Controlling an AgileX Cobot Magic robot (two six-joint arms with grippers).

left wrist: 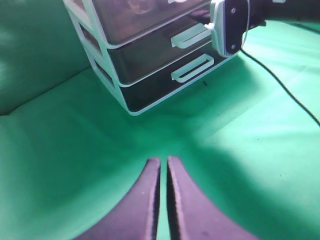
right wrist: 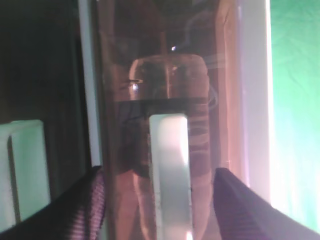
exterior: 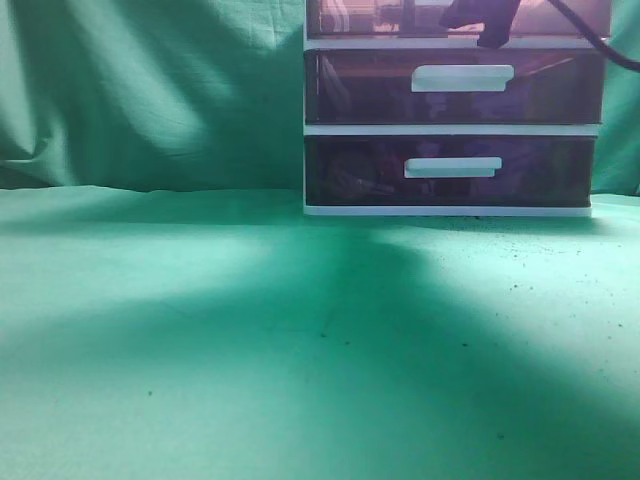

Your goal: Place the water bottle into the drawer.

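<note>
Bottle [right wrist: 167,82] lies inside your top drawer [right wrist: 220,100], seen through its tinted front behind the white handle [right wrist: 170,170]. Right gripper [right wrist: 160,200]: jaws spread wide, flanking that handle, gripping nothing. Left gripper [left wrist: 163,200]: jaws nearly touching, empty, over the green worktop [left wrist: 240,150]. No legible writing anywhere.

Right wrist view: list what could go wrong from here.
The right hand is open, straddling the white handle of the drawer; closing off-centre, it could slip off. Pushing or pulling might slide the whole drawer unit on the cloth. The cable trailing beside the unit could snag.
</note>
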